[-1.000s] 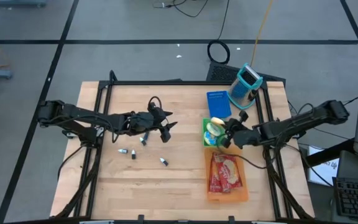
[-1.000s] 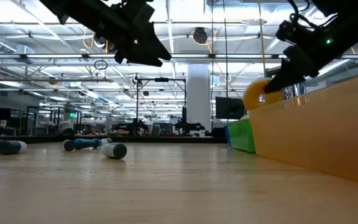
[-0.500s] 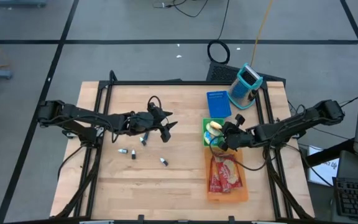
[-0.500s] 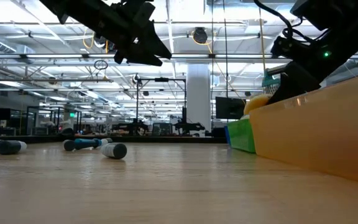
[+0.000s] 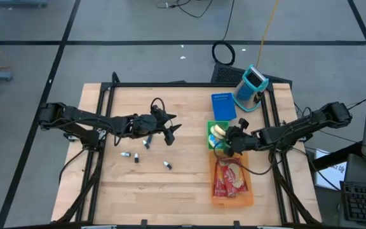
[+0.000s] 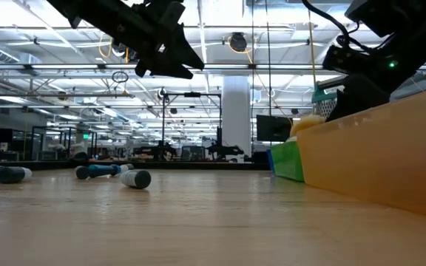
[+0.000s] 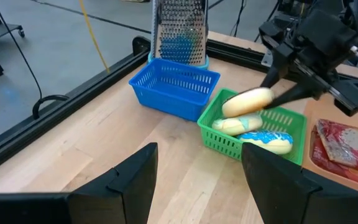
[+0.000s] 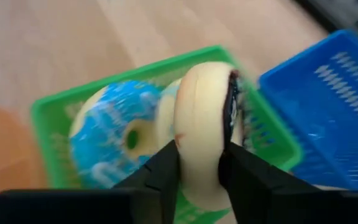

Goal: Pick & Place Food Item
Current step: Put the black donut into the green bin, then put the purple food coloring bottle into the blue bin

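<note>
A cream-coloured pastry (image 8: 201, 118) with a dark filling is between the fingers of my right gripper (image 8: 201, 155), low over the green basket (image 7: 225, 146) at the table's right. In the basket lie a blue-iced doughnut (image 8: 114, 140) and another pale bun (image 7: 232, 125). In the high view the right gripper (image 5: 229, 138) stands at the basket's right rim. My left gripper (image 5: 170, 132) hangs open above the table's middle and touches nothing; its fingers (image 7: 129, 180) show wide apart in the left wrist view. My right gripper pinches the cream pastry (image 7: 247, 101) between its two fingers (image 8: 166, 165), one on each of its broad sides. The fingers slant down from the table's right side. The pastry is at the top of the basket, above the pale bun; whether it rests on the bun I cannot tell.
A blue basket (image 5: 223, 106) and a metal grater (image 5: 251, 86) stand beyond the green basket. An orange tray (image 5: 216, 194) with a red packet (image 5: 230, 178) lies on its near side. Several small vials (image 5: 135, 156) lie under and near the left gripper.
My right gripper has gone down and a little toward the table's left with the pastry, tipping further downward. The pastry has sunk from above the green basket's rim to just over the buns, still sticking up above the rim.
</note>
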`<action>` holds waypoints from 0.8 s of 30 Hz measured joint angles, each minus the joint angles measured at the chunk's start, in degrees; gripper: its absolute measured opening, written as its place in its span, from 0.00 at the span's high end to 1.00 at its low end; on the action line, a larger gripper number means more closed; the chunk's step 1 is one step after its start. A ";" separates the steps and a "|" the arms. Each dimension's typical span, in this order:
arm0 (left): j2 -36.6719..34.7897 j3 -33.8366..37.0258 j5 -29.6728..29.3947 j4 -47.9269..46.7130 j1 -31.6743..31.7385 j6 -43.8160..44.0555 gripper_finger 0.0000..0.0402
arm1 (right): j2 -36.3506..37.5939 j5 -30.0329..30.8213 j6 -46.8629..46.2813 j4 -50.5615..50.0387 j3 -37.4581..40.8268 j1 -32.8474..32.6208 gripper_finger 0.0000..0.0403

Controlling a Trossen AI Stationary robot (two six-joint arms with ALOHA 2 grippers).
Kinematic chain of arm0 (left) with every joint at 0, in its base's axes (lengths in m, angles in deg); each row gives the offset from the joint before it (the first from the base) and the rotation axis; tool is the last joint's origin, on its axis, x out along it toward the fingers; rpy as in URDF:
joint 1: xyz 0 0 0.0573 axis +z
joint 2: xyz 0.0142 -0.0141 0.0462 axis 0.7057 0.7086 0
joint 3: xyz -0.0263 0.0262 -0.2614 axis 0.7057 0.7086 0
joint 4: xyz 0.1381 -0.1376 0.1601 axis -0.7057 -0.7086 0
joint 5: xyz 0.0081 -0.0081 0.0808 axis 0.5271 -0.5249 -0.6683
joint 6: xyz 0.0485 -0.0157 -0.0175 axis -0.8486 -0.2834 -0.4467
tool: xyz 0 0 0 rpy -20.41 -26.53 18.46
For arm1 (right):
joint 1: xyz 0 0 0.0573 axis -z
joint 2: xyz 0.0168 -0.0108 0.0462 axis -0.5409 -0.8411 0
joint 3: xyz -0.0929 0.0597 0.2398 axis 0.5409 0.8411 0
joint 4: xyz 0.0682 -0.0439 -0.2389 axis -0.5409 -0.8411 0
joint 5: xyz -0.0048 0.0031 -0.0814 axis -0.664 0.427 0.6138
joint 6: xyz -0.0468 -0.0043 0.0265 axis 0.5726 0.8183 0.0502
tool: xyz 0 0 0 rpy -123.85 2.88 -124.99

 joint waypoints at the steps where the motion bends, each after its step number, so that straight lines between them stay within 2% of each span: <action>1: 0.00 0.00 0.00 0.00 0.00 -0.01 0.42 | 0.00 -1.56 0.62 0.04 0.00 0.00 0.71; 6: 0.00 0.00 0.02 -0.19 0.00 -0.04 0.42 | 0.29 -9.05 1.28 0.20 0.00 -0.04 0.62; 11: 0.00 -0.02 0.04 -0.46 0.00 -0.06 0.42 | 1.83 -13.28 1.29 0.19 0.00 -0.02 0.59; 24: -0.01 -0.02 1.56 -1.55 0.00 -0.23 0.42 | 13.05 -13.69 2.33 1.06 0.04 -0.02 0.60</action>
